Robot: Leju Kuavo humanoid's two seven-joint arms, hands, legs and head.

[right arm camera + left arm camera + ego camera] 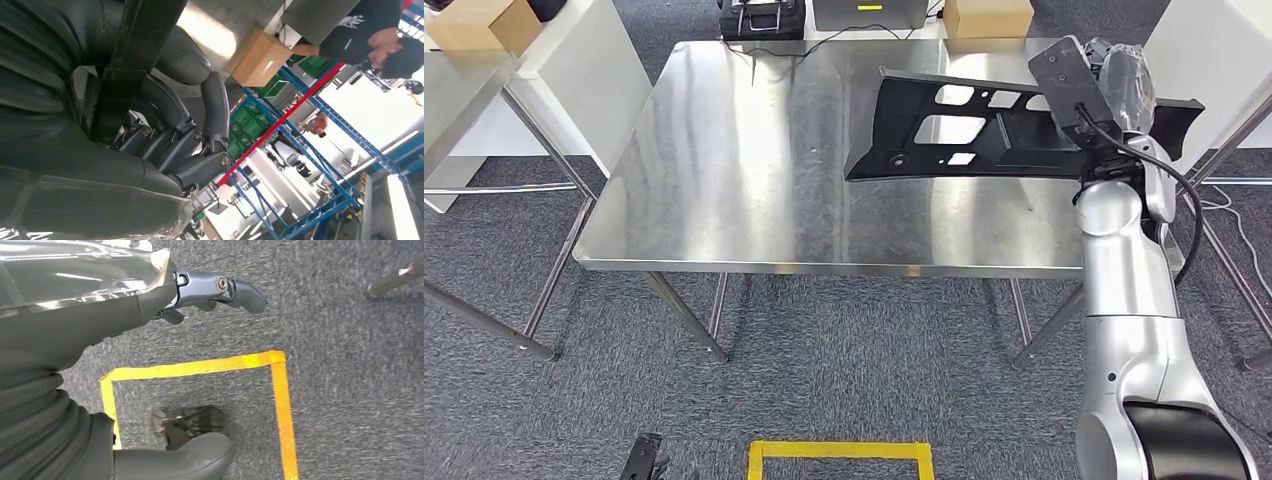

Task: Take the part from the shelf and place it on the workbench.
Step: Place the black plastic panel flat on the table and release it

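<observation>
Over the steel workbench, the right hand grips the black part.

Grey carpet is covering the floor across the lower half of the head view, with a yellow tape rectangle lying at the bottom centre. A steel table is standing in the middle, its top reflecting the overhead light (streaky, dull glare). Cardboard boxes are sitting at the upper left and upper centre-right. A white cabinet is standing at the upper left. In the right wrist view, blue shelving with what seem to be green bins is stretching away, and a person in a dark shirt is leaning at the upper right.
</observation>
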